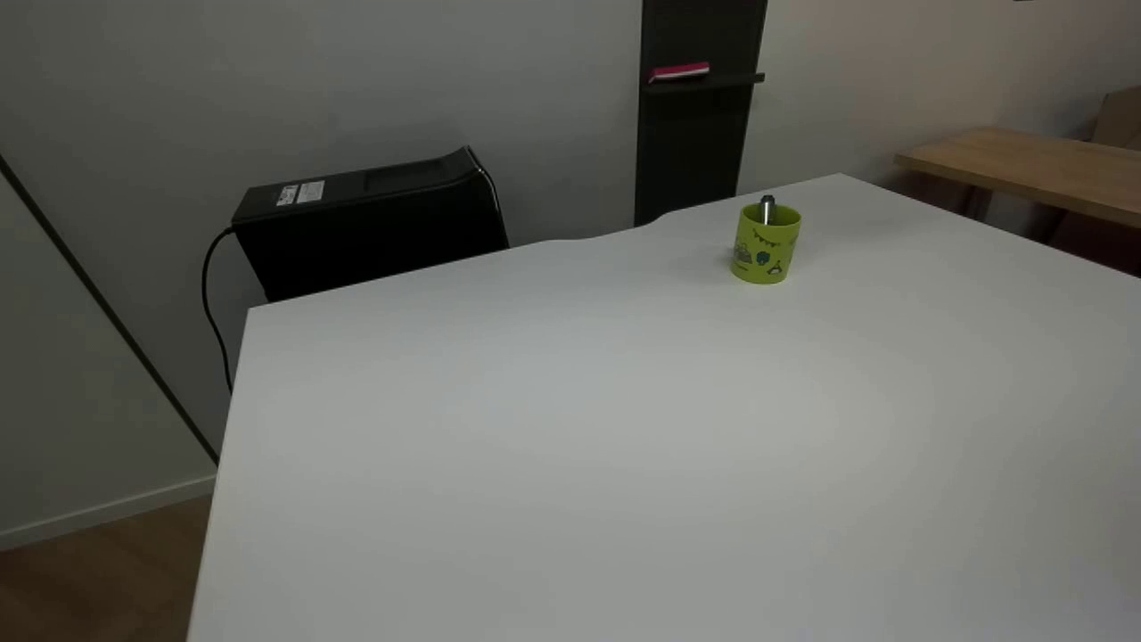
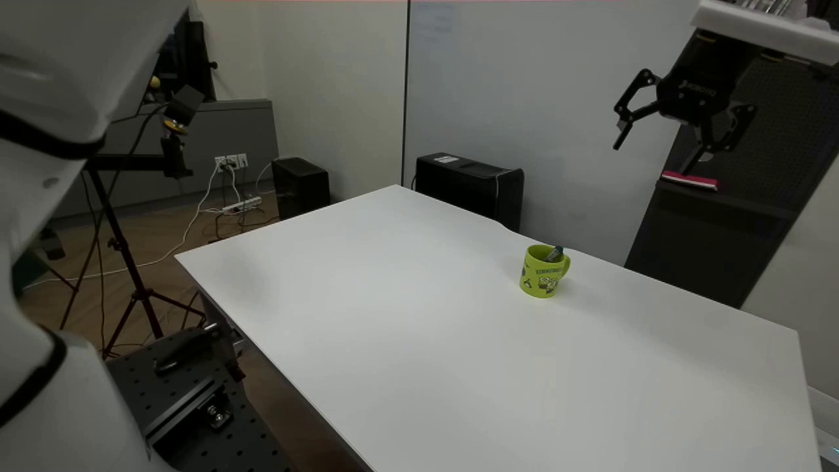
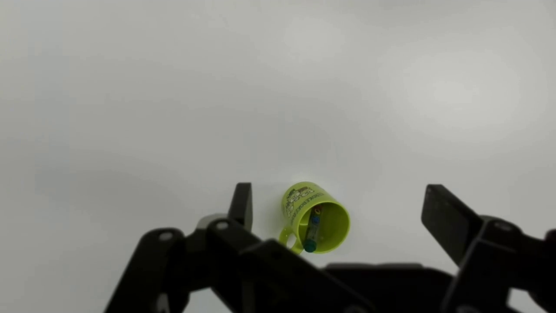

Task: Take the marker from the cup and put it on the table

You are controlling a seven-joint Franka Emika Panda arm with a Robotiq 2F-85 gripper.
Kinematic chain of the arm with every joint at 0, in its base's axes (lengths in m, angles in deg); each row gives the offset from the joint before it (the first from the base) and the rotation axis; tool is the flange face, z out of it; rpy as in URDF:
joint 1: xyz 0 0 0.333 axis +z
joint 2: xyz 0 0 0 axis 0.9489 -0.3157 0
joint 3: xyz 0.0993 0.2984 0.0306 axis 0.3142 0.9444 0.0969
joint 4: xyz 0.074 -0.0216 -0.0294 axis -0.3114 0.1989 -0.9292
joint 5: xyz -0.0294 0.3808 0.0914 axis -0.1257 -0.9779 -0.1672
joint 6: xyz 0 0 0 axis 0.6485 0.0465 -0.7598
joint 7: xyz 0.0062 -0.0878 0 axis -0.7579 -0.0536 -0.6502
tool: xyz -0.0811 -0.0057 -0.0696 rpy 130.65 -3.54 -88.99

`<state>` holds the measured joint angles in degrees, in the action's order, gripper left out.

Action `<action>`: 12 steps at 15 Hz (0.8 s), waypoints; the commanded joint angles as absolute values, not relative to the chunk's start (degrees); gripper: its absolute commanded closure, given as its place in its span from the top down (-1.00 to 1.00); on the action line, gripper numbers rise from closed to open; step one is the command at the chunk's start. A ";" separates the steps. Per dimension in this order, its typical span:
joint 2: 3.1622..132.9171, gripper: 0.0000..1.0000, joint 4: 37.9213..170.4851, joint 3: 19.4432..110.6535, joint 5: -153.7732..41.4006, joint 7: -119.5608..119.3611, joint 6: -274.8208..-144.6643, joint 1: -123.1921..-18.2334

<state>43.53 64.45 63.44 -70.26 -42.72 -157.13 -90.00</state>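
Hanging above the bench, the tool is holding its fingers spread; I am observing the marker leaning inside the lime-green cup, near the bench's wall-side edge.

In an exterior view, a grey wall spans the far side, a wooden table stands far right, and brown floor shows near left.

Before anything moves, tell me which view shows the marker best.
The wrist view: it looks into the cup, so much of the marker shows, green end and printed barrel. In both exterior views only its upper end shows at the rim; the cup's wall hides the rest.
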 commanded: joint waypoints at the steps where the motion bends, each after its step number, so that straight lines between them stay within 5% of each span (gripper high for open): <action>1: 37.91 1.00 55.00 65.56 -68.54 -39.18 -153.33 -90.48; 12: 31.40 1.00 46.41 66.96 -68.87 -39.25 -155.37 -88.98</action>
<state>34.16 51.36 66.71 -68.41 -40.40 -154.00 -89.13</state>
